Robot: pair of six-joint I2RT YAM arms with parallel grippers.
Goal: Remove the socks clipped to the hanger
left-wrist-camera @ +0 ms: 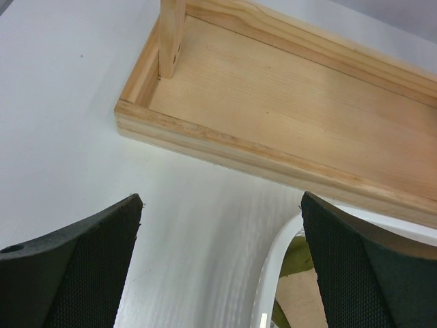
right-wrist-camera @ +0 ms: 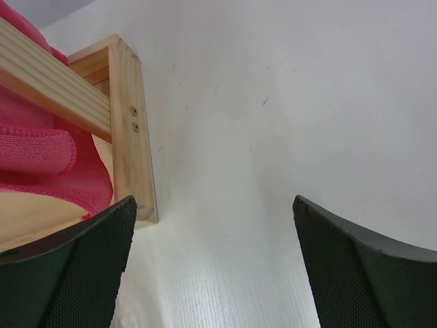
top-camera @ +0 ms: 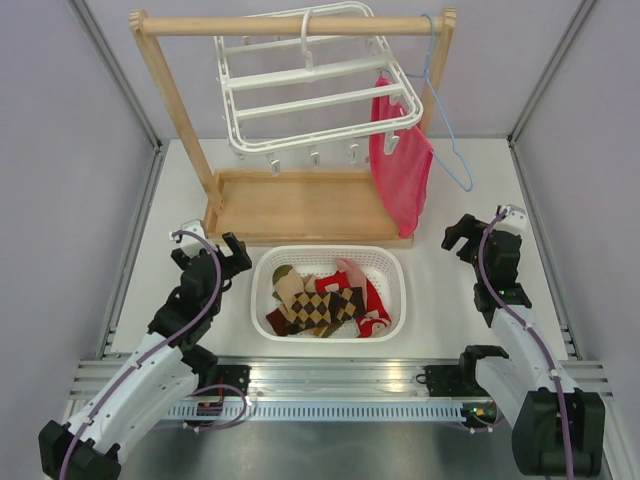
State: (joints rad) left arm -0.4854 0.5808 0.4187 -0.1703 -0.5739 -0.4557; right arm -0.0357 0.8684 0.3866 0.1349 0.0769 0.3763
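Note:
The white hanger (top-camera: 300,85) hangs tilted from the wooden rack's top bar, its small clips (top-camera: 313,157) dangling with no socks on them. Several socks (top-camera: 325,300), red, pink and diamond-patterned, lie piled in a white basket (top-camera: 392,262) in front of the rack. An olive-toed sock (left-wrist-camera: 295,258) shows at the basket rim in the left wrist view. My left gripper (top-camera: 212,252) is open and empty, left of the basket. My right gripper (top-camera: 462,237) is open and empty, right of the rack's base.
The wooden rack (top-camera: 300,205) has a tray base (left-wrist-camera: 287,102) and two posts. A large pink-red cloth (top-camera: 400,170) hangs at its right end, also in the right wrist view (right-wrist-camera: 41,150). A thin light-blue wire hanger (top-camera: 448,140) hangs beside it.

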